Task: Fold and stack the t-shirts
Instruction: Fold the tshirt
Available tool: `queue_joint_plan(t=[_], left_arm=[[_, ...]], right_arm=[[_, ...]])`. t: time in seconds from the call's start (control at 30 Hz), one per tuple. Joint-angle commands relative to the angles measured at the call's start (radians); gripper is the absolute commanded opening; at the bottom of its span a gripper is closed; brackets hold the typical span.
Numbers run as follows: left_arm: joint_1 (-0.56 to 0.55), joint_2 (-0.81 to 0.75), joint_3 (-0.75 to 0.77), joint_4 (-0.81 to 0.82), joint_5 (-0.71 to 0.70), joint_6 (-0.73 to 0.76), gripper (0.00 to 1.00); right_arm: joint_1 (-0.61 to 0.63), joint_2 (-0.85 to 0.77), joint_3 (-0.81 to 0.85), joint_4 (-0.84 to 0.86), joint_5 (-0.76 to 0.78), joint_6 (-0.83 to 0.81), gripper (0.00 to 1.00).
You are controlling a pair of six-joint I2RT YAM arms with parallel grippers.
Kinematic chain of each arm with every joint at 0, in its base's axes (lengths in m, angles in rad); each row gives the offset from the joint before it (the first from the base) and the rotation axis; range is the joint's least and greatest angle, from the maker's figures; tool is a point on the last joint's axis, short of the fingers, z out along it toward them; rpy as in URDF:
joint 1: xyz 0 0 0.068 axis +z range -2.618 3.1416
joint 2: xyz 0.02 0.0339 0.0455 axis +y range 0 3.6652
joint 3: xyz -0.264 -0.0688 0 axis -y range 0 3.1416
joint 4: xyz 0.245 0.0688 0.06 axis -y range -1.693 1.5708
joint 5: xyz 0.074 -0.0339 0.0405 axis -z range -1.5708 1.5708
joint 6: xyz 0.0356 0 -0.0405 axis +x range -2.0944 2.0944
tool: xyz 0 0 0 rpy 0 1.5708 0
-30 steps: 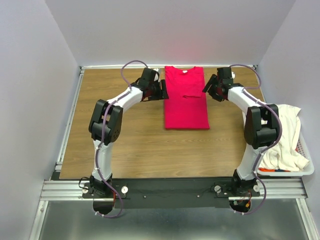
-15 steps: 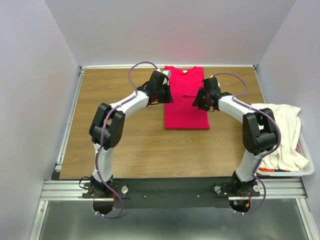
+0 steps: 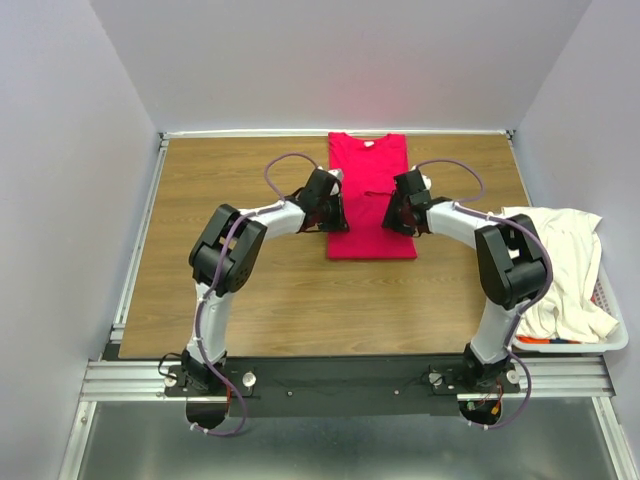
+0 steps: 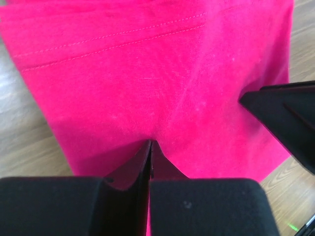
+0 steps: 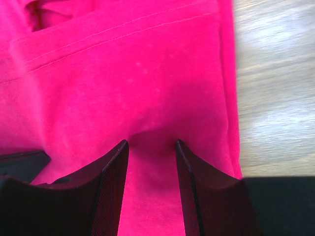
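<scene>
We are pinching one side of the crimson-red soft cloth t-shirt (image 3: 372, 225), lying narrow-folded at the far middle of the brown wooden table (image 3: 250, 290), in the tightly closed left gripper (image 4: 150, 146). The right gripper (image 5: 150, 146) is straddling the opposite side, jaws apart. Lifting now, we are probably risking a skewed, dragging fold, since only one side is held.

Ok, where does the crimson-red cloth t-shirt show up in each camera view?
Top external: crimson-red cloth t-shirt lies folded flat, centre, toward the far edge.
Left wrist: it fills most of the picture.
Right wrist: it fills the left and middle.
Shared landmark: brown wooden tabletop, showing beside the shirt's edge in every view.
</scene>
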Motion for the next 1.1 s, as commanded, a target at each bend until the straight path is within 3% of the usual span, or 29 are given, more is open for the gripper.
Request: queue_joint_plan(t=[0.0,0.4,0.63,0.83,1.07], left_arm=[[0.000,-0.051,-0.128,0.016,0.006,-0.050,0.07],[0.007,-0.315,-0.460,0.075,-0.015,-0.093,0.06],[0.027,-0.443,-0.613,0.040,-0.026,-0.067,0.06],[0.040,-0.490,-0.638,0.000,-0.043,-0.012,0.06],[0.041,-0.490,-0.612,-0.003,-0.006,0.016,0.06]], right_arm=[[0.055,0.033,-0.066,-0.021,0.022,0.003,0.50],[0.230,-0.008,-0.158,-0.021,-0.018,0.072,0.50],[0.307,-0.161,-0.272,-0.022,-0.064,0.159,0.50],[0.322,-0.320,-0.423,-0.031,-0.069,0.228,0.51],[0.322,-0.372,-0.493,-0.040,-0.061,0.251,0.51]])
